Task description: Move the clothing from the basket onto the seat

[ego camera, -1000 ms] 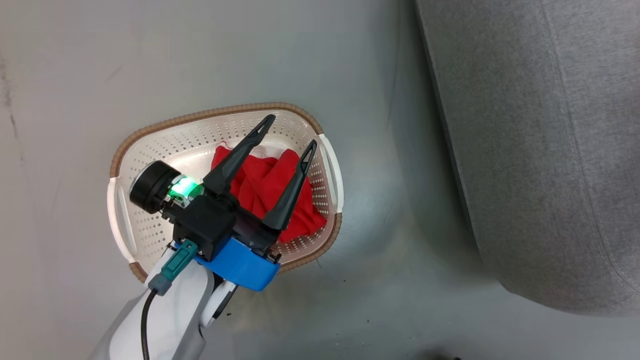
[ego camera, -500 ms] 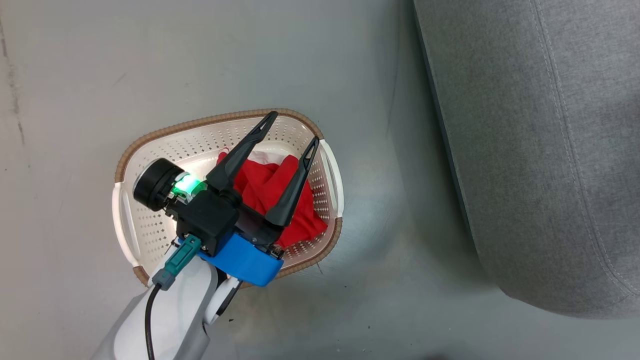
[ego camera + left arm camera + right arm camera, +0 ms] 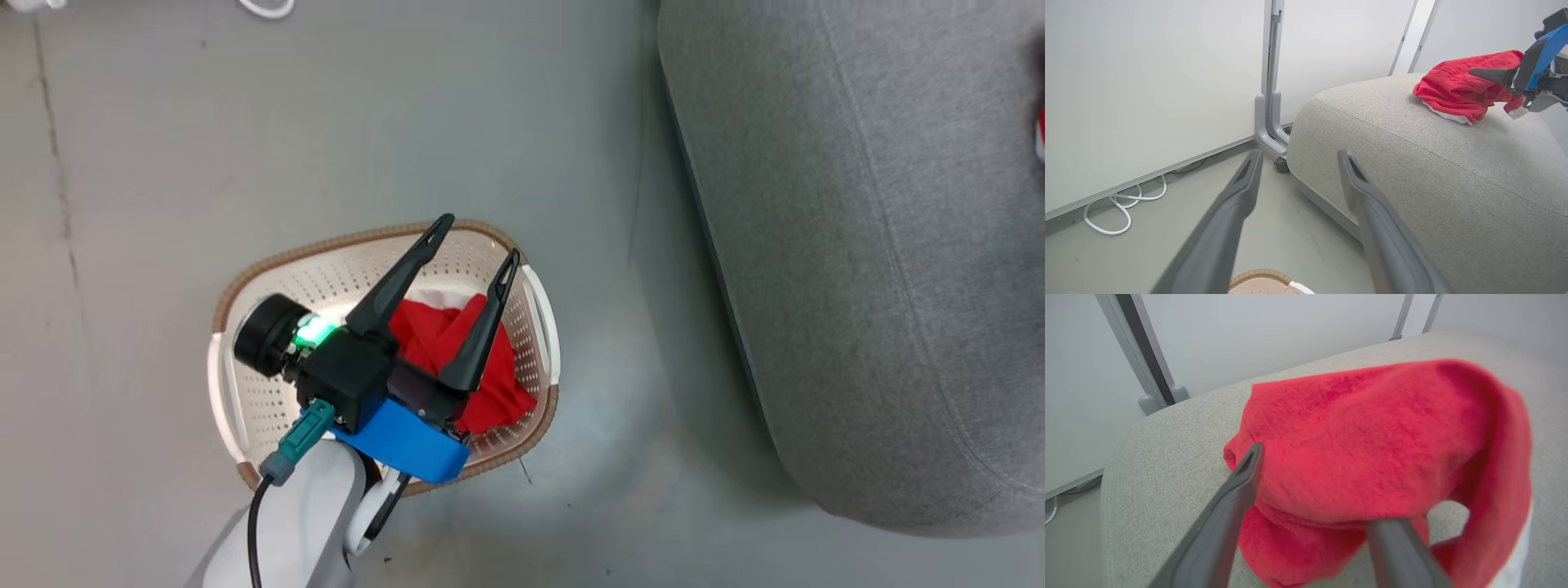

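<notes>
Fuzzy red clothing (image 3: 1372,449), woven grey seat (image 3: 1453,175), perforated basket (image 3: 335,273)

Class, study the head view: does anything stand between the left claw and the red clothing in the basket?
Nothing visible does. The left claw hangs open above the basket, which has no lid. The red clothing lies uncovered beneath it, in line with the spread jaws.
</notes>
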`<state>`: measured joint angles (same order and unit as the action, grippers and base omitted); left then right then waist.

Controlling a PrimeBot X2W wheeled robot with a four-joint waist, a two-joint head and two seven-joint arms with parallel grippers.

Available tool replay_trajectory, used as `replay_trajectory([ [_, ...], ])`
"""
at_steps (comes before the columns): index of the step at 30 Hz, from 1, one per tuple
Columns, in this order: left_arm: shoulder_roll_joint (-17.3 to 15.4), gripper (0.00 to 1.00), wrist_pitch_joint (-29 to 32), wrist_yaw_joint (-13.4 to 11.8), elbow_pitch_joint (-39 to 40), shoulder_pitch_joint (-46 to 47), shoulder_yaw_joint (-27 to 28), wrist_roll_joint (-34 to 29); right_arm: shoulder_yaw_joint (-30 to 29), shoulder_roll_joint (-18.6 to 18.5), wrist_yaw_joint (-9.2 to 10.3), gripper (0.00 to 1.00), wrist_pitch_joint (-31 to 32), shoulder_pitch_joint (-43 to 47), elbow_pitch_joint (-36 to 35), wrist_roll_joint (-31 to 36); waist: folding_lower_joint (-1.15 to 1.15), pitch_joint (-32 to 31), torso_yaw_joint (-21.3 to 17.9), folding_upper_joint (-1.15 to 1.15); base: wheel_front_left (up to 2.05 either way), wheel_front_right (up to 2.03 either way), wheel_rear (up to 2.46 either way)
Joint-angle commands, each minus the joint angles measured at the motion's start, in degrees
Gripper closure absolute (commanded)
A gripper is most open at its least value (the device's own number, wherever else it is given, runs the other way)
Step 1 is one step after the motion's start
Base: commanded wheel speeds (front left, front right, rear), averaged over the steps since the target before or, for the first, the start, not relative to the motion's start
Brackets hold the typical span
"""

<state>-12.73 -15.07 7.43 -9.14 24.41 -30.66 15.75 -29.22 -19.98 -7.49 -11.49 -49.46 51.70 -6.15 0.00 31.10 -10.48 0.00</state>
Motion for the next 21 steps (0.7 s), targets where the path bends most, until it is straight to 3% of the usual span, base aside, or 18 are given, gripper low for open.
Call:
replay_trajectory([
  [1, 0.1, 0.0, -0.2, 0.0, -0.2, -0.6, 0.3, 0.4, 0.2, 0.1, -0.01, 0.0, -0.3, 1.3, 0.2, -0.3, 0.0, -2.0, 0.2, 0.0, 0.0, 0.0, 0.0],
  [12, 3.4, 0.0, -0.2, 0.0, -2.6, -8.3, 4.5, 1.4, 6.4, 3.0, -0.01, 0.0, -2.0, 14.7, -3.7, -1.2, 0.0, -14.1, 1.5, 0.0, 0.0, 0.0, 0.0],
  [21, 5.8, 0.0, -0.2, 0.0, -3.9, -14.8, 10.1, 1.8, 13.3, 8.1, -0.01, 0.0, -1.8, 26.0, -16.3, -2.4, 0.0, -21.6, 3.1, 0.0, 0.0, 0.0, 0.0],
])
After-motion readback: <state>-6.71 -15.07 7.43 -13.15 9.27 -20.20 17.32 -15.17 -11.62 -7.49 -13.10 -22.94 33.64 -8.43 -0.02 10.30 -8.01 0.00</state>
